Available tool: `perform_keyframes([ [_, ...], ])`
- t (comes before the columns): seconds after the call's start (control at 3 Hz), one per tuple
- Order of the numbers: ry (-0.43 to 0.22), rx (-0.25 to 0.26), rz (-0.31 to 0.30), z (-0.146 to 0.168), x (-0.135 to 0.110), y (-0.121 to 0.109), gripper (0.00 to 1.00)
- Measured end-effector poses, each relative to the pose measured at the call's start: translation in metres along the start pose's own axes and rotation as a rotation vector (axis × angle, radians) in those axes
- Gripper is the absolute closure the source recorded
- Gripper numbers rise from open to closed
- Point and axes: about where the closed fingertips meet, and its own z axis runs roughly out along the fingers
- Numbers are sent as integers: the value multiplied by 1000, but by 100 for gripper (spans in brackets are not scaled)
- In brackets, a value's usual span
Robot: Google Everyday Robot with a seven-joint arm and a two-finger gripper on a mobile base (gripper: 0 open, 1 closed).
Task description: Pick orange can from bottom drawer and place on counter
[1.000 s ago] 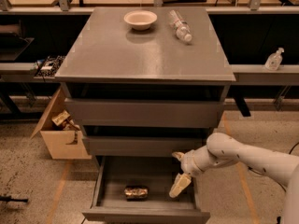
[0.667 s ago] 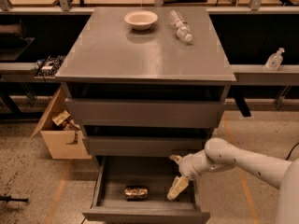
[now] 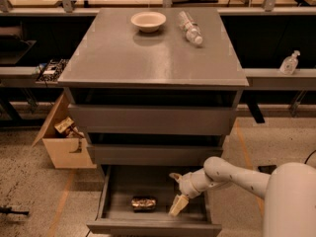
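My gripper (image 3: 176, 191) hangs inside the bottom drawer (image 3: 143, 182), whose front I lose at the 6 o'clock edge.

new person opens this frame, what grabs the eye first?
The white arm reaching into the open bottom drawer, with the gripper open just right of the orange can, which lies on its side on the drawer floor, untouched. After that, the grey counter above, where a white bowl and a clear bottle on its side sit near the far edge.
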Motion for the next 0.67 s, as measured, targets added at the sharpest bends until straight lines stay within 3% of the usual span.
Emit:
perform_keyframes([
  [0.67,20,-2,7,13,6,-2,0],
])
